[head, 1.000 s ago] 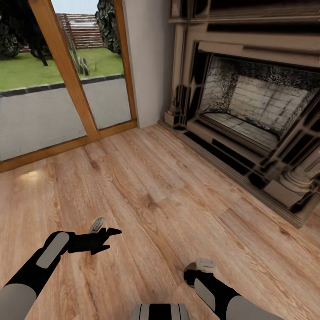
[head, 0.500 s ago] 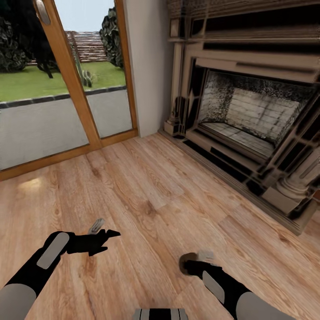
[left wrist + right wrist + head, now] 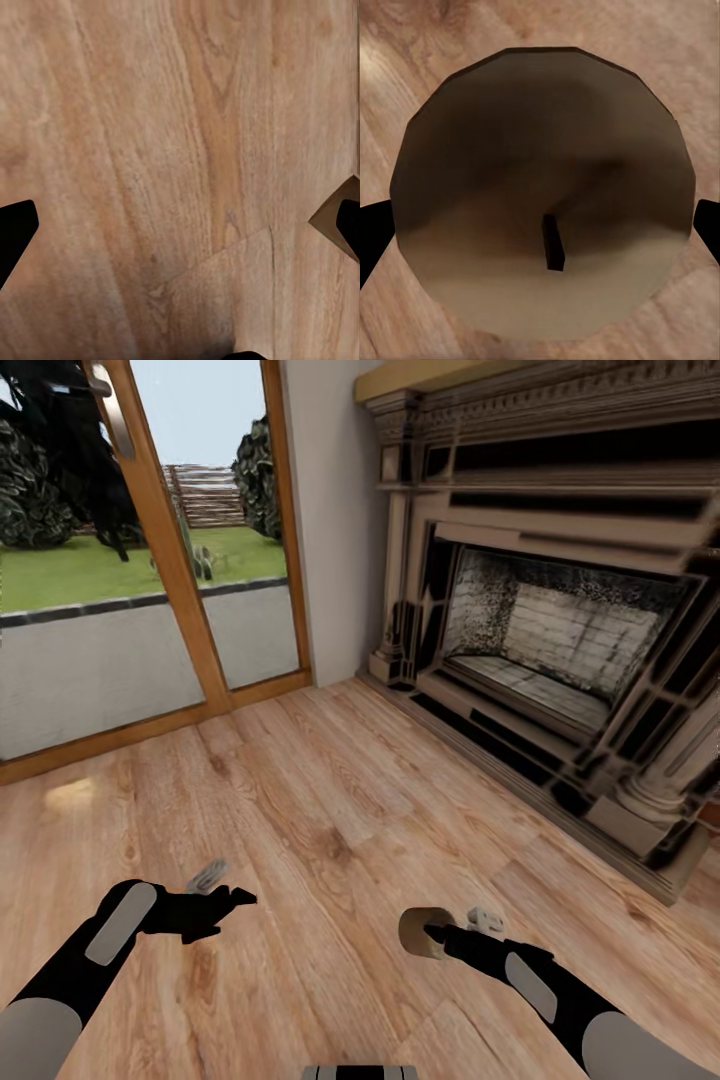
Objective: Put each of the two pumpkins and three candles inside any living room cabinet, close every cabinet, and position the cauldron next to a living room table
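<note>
A cream-beige candle (image 3: 414, 930) hangs above the plank floor with my right gripper (image 3: 438, 937) shut on it, low and right of centre in the head view. In the right wrist view the candle's round end with its short dark wick (image 3: 553, 241) faces the camera, and black fingertips (image 3: 370, 241) flank it on both sides. My left gripper (image 3: 226, 889) is open over bare floor at lower left, holding nothing; its fingertips (image 3: 15, 234) stand far apart in the left wrist view. The cabinet, pumpkins, cauldron and other candles are out of view.
A stone-coloured fireplace surround (image 3: 560, 650) with a raised hearth fills the right side. A glass door in a wooden frame (image 3: 175, 560) stands at the left, with a pale wall corner (image 3: 335, 510) between them. Wood floor (image 3: 330, 800) stretches ahead.
The head view has tilted upward, showing more of the fireplace and door. My right arm has swung outward and forward, bringing the candle into fuller view. The left arm has barely moved.
</note>
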Controlling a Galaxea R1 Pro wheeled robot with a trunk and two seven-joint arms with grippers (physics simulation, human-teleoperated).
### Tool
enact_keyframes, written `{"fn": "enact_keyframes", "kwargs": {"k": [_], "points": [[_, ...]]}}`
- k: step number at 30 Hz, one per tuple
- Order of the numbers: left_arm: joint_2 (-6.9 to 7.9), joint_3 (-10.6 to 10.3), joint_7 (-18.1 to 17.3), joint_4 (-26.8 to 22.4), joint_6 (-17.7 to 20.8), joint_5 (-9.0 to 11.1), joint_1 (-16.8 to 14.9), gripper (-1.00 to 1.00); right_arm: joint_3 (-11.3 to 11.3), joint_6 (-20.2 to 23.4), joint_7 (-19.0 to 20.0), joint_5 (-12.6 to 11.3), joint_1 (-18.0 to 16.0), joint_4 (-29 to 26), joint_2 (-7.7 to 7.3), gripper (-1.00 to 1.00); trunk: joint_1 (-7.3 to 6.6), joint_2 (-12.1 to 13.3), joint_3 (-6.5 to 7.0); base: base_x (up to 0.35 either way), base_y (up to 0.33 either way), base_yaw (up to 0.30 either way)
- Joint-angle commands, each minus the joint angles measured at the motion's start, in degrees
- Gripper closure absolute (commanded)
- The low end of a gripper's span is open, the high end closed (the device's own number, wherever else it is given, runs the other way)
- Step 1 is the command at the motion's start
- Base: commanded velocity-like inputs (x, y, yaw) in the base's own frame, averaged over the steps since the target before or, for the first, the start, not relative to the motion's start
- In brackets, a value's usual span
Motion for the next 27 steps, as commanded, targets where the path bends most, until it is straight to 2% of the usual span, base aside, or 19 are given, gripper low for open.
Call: {"fn": "enact_keyframes", "kwargs": {"k": [1, 5, 11, 15, 21, 27], "points": [[0.04, -0.16, 0.58, -0.07, 0.05, 0.58, -0.02, -1.00, 0.26, 0.17, 0.04, -0.36, -0.03, -0.07, -0.08, 1.00, -0.03, 0.00, 0.18, 0.000, 0.000, 0.000], [-0.06, -0.18, 0.59, -0.07, 0.07, 0.58, -0.02, -1.00, 0.28, 2.23, 0.11, -0.30, -0.01, -0.68, -0.07, 1.00, -0.14, 0.05, 1.07, 0.000, 0.000, 0.000], [-0.30, -0.50, 0.59, -0.07, 0.04, 0.60, -0.02, -1.00, 0.24, 3.00, 0.14, -0.35, 0.00, -0.82, -0.03, 1.00, -0.29, 0.13, 2.46, -0.017, 0.000, -0.022], [-1.16, -0.59, 0.65, 0.18, 0.00, 0.50, -0.02, -1.00, 0.27, 2.95, 0.18, -0.37, 0.00, -0.83, -0.03, 1.00, -0.39, 0.18, 3.59, -0.255, 0.000, -0.185], [-1.28, -0.61, 0.67, 0.44, -0.04, 0.49, -0.02, -1.00, 0.25, 2.92, 0.29, -0.37, -0.06, -0.71, -0.02, 1.00, -0.55, 0.26, 5.31, -0.296, 0.000, -0.227], [-1.49, -0.67, 0.67, 0.45, -0.05, 0.42, -0.02, -1.00, 0.30, 2.92, 0.40, -0.37, -0.02, -0.47, 0.05, 1.00, -0.70, 0.35, 7.02, -0.039, 0.000, -0.237]]}}
